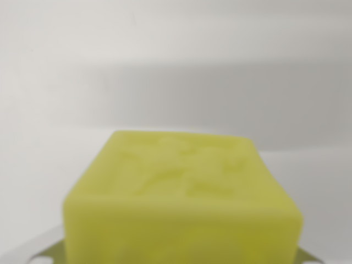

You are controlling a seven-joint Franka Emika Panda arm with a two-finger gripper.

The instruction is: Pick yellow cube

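**The cube is close, but the hold is hard to see**

The biggest thing here is the pale grey surface (176, 66), which fills the top of the wrist view, far out past the hand. It is blurry and bare, with a soft darker band across it.

Next is the yellow cube (184, 198). It sits right up against the camera, low in the middle, so it is tucked in at the hand. Its top has faint raised shapes, too blurry to read.

Smallest are two shiny metal bits, one at the cube's lower corner on the wrist view's left (38, 250) and one on the wrist view's right (308, 256). They may be parts of the hand, but I cannot be sure.

The fingers do not show, so I cannot tell if the hand is squeezing the cube or loose.

What could go wrong? If the squeeze is weak or off to one side, the cube could tip or slide out and drop. A quick move could shake it free too
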